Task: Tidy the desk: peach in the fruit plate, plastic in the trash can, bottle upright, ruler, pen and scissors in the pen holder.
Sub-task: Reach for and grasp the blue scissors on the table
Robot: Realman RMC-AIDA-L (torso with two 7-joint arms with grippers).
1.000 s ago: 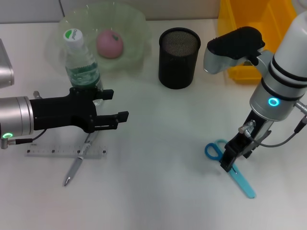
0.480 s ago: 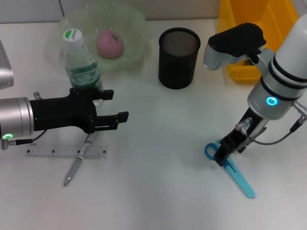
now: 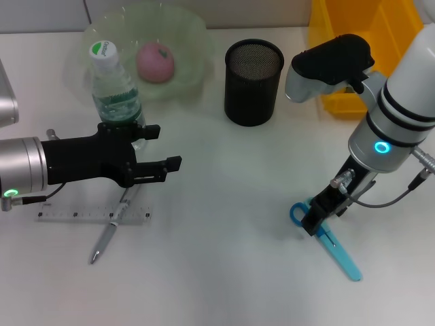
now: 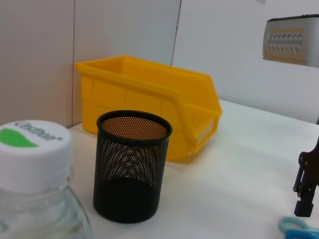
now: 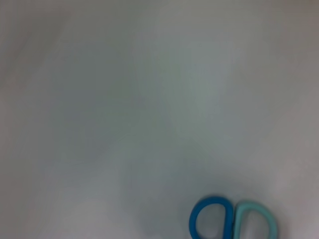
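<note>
The peach (image 3: 155, 61) lies in the green fruit plate (image 3: 190, 34). Beside the plate the bottle (image 3: 115, 92) stands upright, its white cap (image 4: 32, 149) close in the left wrist view. My left gripper (image 3: 159, 149) hangs open just in front of the bottle, holding nothing. The ruler (image 3: 81, 216) and pen (image 3: 112, 227) lie crossed below it. My right gripper (image 3: 316, 221) points down onto the blue scissors (image 3: 336, 248), right by their handles (image 5: 232, 224). The black mesh pen holder (image 3: 253, 81) is empty. The bottle and the yellow bin are plastic.
A yellow bin (image 3: 353, 47) stands behind my right arm at the back right, next to the pen holder (image 4: 132, 164). The bin (image 4: 149, 104) and my right gripper (image 4: 303, 199) also show in the left wrist view.
My right gripper has shifted slightly left along the scissors toward their handles. The scissors and the left arm have stayed put.
</note>
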